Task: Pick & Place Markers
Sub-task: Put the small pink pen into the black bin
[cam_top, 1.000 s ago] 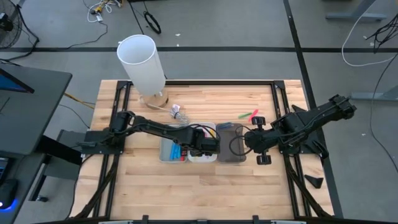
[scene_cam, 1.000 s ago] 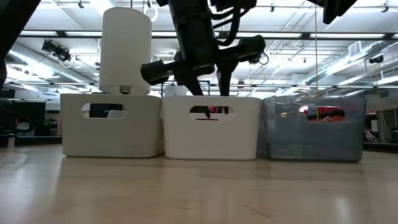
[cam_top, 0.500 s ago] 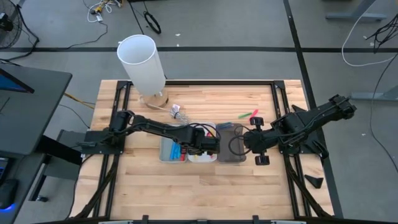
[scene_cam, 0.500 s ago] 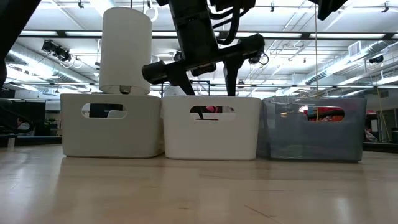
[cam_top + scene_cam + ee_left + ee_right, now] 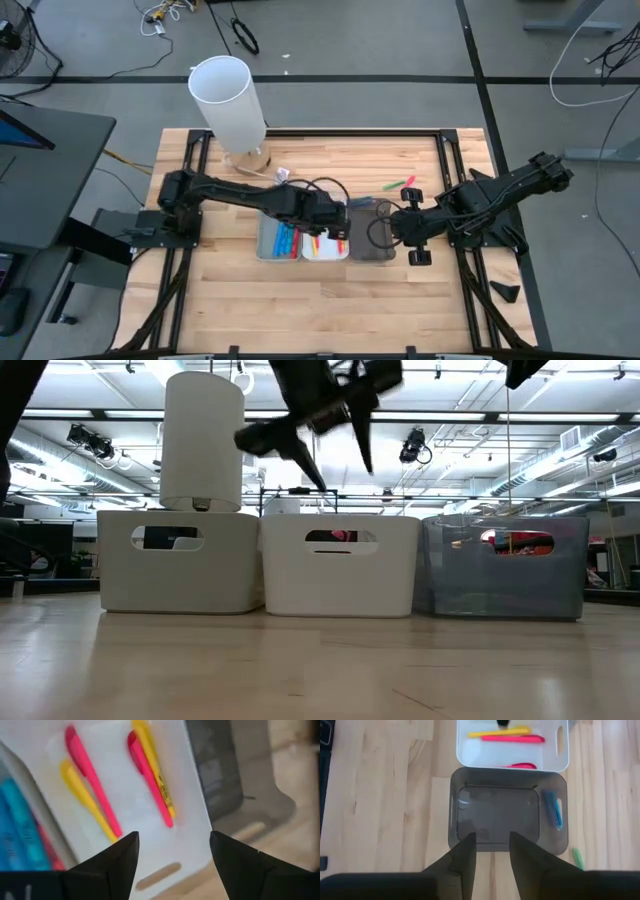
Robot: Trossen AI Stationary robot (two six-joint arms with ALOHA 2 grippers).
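On the bench [image 5: 400, 290], my left gripper [image 5: 172, 851] hangs over the white tray [image 5: 186, 815], fingers spread, empty. Right gripper [image 5: 491, 851] over the grey tray [image 5: 455, 805], fingers parted, empty. Markers [image 5: 150, 775] lie in the white tray.

Wood table [image 5: 230, 300]: 3 trays [image 5: 323, 243], white cylinder [image 5: 231, 105], loose markers [image 5: 400, 187].

Both grippers [image 5: 172, 851] [image 5: 491, 851] unclenched, empty
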